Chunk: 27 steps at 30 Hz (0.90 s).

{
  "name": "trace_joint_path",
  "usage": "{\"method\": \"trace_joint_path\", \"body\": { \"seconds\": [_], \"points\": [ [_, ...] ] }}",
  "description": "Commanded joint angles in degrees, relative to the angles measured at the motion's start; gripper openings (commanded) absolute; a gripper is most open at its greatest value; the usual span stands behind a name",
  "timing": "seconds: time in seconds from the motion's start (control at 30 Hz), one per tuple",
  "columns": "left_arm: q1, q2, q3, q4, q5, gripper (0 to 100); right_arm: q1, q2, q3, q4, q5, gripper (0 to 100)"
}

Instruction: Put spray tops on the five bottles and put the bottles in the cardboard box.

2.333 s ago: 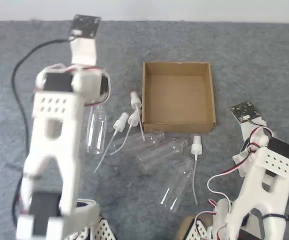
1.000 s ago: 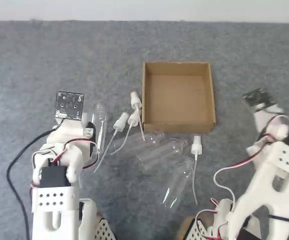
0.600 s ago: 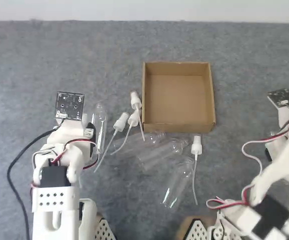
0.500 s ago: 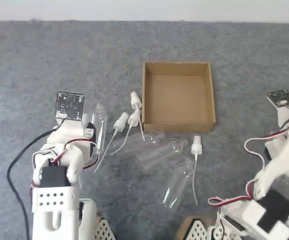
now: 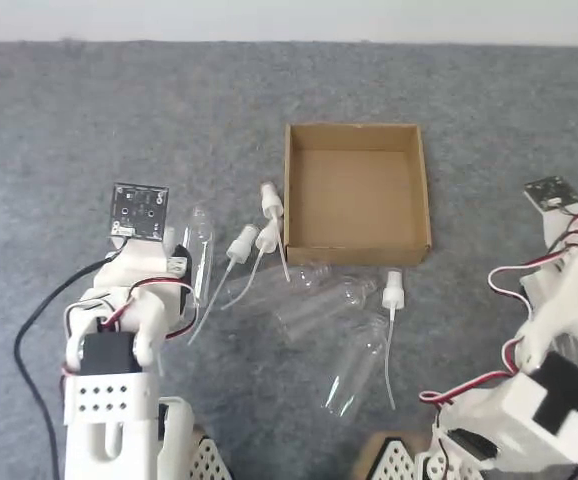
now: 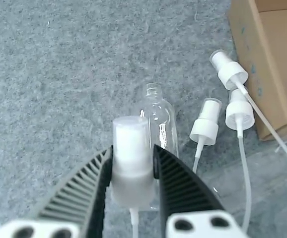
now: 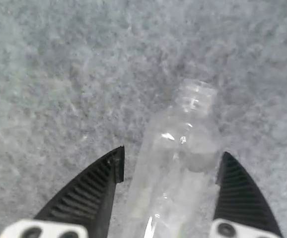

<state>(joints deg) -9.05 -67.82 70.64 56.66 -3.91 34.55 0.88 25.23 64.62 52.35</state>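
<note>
My left gripper (image 6: 131,166) is shut on a white spray top (image 6: 130,148), held just short of the open neck of a clear bottle (image 6: 156,116) lying on the carpet. That bottle (image 5: 195,250) lies left of the cardboard box (image 5: 357,195). My right gripper (image 7: 173,156) is open, low over the carpet, with another clear bottle (image 7: 180,148) lying between its fingers, neck pointing away. Three more clear bottles (image 5: 324,305) lie in front of the box. Loose spray tops (image 5: 254,240) with long tubes lie at the box's left wall, and one more spray top (image 5: 393,290) lies near its front.
The box is empty and sits mid-table on grey carpet. The left arm (image 5: 119,320) stands at the front left, the right arm (image 5: 559,340) at the front right. The box corner (image 6: 262,64) is close beside the three loose tops (image 6: 228,99).
The left arm came down from its raised pose to the bottle left of the box and has since kept still. The right arm swung out to the right and lowered there.
</note>
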Motion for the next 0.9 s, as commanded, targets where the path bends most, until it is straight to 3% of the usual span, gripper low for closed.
{"method": "trace_joint_path", "body": {
  "seconds": [0.0, 0.5, 0.73, 0.87],
  "points": [
    [0.0, -1.5, -0.5, -1.3, -0.3, 2, -1.2, 0.2, -3.8, -0.8, -2.0, 29.6],
    [0.0, -1.5, -0.4, -1.3, -0.3, 2, -1.1, 12.4, -12.9, -0.2, -2.7, 29.3],
    [0.0, -1.5, 0.1, -2.2, -0.3, 2, -1.4, 12.4, -13.0, -0.1, -2.3, 0.6],
    [0.0, -1.9, 0.1, -2.2, -0.3, 2, -1.3, 10.7, -13.0, -0.1, -0.9, 0.9]
  ]
}}
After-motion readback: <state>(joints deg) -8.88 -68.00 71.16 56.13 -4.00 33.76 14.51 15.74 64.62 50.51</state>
